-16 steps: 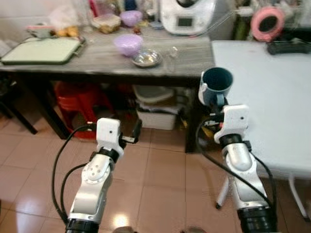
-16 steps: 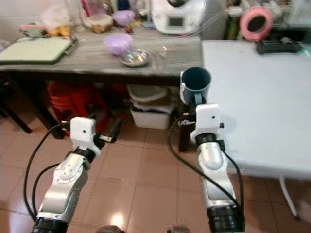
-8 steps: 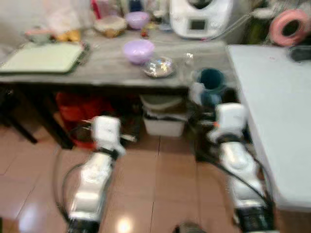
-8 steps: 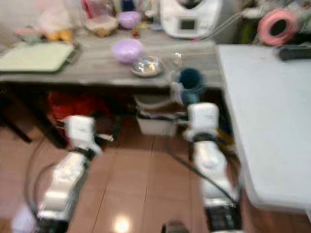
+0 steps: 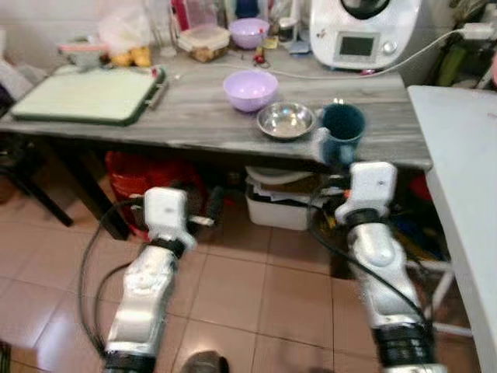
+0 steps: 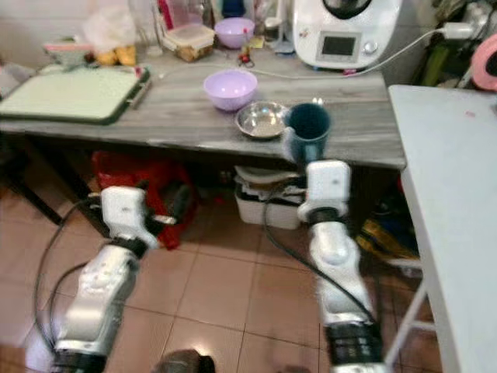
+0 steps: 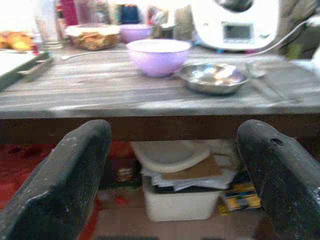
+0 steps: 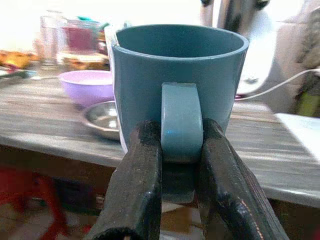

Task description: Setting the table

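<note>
While the right gripper (image 8: 177, 165) pinches the mug (image 5: 342, 132) handle, the view has swung from the white table (image 5: 466, 179) toward centre-frame counter (image 5: 194, 116), left gripper (image 7: 175, 165) open.

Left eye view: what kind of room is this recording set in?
Probably a home kitchen or dining corner: a grey wooden table holds a lilac bowl, a steel bowl and a white countertop appliance. The right tool grips a blue mug by its handle.

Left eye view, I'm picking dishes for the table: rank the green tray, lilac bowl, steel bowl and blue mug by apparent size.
1. Green tray.
2. Steel bowl and lilac bowl, too alike to rank.
3. Blue mug, held nearer the camera, so unsure.
</note>
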Controlling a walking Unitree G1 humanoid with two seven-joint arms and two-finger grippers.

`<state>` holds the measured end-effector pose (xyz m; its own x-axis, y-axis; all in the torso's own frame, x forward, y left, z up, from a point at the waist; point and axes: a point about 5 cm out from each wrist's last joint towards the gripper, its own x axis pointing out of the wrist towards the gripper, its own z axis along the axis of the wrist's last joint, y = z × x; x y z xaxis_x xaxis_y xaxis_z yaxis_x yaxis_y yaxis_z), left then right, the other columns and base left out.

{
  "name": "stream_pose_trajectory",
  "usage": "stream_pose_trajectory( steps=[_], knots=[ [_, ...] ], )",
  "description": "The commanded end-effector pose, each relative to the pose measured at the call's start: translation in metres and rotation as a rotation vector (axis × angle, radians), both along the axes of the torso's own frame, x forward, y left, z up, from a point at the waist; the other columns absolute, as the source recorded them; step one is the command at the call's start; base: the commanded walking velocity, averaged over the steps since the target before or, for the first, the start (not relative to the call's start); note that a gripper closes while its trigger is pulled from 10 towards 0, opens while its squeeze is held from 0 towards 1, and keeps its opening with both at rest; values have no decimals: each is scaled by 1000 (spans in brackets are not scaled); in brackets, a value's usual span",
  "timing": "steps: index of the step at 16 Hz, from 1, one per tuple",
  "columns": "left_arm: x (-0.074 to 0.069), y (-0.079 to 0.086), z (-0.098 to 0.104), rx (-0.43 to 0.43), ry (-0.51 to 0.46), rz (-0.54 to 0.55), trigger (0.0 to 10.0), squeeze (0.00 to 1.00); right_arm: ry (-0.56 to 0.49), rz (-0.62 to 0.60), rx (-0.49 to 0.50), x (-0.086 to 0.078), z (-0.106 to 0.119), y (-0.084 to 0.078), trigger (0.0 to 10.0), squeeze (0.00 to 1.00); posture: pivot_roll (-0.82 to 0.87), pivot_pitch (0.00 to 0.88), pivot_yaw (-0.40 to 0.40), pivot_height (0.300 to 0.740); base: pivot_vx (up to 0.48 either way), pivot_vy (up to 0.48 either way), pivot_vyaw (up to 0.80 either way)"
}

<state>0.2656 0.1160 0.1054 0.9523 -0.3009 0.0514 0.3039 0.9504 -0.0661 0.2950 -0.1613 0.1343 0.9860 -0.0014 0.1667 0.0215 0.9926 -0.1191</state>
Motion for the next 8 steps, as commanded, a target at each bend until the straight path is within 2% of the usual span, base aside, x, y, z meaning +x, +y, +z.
stream_pose_trajectory(
  steps=[1, 6, 8],
  knots=[
    [1, 8, 5, 12, -25, 13, 10000, 0, -44, 19, 9, 3, 10, 6, 10000, 0, -5, 8, 44, 740, 480, 0, 0],
    [1, 6, 5, 1, -28, 6, 10000, 0, -50, 1, 16, 5, 13, 5, 10000, 0, -4, 13, 42, 740, 480, 0, 0],
    [0, 6, 5, 0, -26, 6, 10000, 0, -45, -3, 10, 7, 13, 5, 10000, 0, -3, 14, 40, 740, 480, 0, -800]
  ],
)
